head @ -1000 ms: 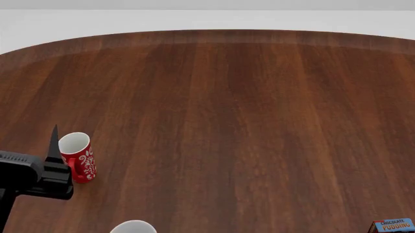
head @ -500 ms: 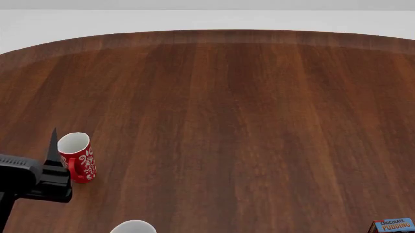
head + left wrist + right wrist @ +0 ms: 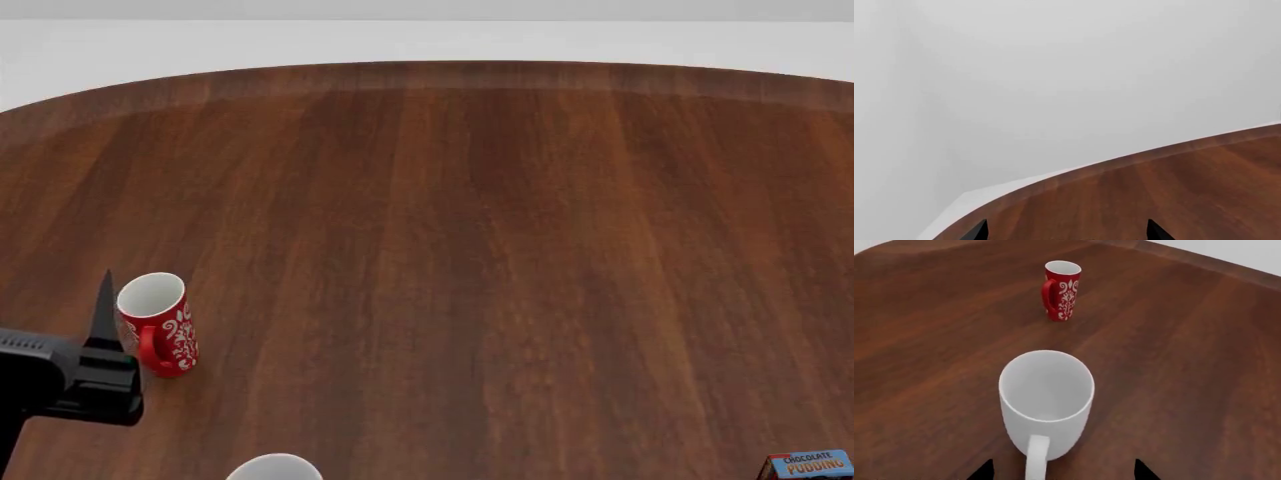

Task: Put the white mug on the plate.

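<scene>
While upright, white mug (image 3: 1046, 402) has open table (image 3: 1201, 365) around.

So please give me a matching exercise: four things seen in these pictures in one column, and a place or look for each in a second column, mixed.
Things:
1. white mug
2. red mug
3. pudding box
4. left gripper

Descriptions:
A. blue, cut off at the head view's lower right corner
B. black, just left of the patterned mug
C. plain, handle toward the right wrist camera
D. upright, white swirl pattern

Pairs: 1-C, 2-D, 3-A, 4-B
</scene>
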{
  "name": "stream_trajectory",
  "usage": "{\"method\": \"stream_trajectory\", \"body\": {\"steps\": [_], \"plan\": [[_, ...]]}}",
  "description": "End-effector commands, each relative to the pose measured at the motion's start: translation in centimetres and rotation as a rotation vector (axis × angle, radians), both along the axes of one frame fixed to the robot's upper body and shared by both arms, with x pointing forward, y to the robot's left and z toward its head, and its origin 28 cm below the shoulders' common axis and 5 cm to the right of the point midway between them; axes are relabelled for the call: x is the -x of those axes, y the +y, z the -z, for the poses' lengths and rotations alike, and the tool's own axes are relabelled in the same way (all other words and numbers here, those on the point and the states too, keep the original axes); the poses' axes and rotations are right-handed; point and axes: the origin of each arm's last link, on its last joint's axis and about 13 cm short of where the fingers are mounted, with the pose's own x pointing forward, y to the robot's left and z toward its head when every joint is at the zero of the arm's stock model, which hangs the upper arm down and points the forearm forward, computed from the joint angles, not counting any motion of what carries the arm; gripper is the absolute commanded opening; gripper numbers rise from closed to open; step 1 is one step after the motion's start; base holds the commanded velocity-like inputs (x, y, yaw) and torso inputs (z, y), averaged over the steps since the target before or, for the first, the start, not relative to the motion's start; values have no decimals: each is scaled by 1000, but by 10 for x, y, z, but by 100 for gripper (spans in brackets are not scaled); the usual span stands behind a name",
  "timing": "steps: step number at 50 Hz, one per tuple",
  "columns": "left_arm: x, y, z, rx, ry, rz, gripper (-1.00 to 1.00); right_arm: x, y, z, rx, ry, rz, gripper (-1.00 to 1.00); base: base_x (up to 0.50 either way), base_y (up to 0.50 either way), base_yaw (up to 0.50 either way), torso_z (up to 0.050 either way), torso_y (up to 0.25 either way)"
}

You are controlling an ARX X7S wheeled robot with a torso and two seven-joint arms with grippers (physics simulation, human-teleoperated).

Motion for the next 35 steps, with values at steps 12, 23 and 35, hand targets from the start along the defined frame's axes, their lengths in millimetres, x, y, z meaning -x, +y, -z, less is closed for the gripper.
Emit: {"method": "stream_trajectory", "body": {"steps": [12,23,35], "plan": [[5,-4,-2,5,-8,41,100,-3,10,15,-32,48,-20,100,0,0,0,0,0],[7,-4,-2,3,-11,46,100,-8,12,26,-45,73,-10,100,0,0,0,0,0],[8,-4,-1,3,-10,48,100,-17,17,36,-35,98,-10,100,0,0,0,0,0]]}}
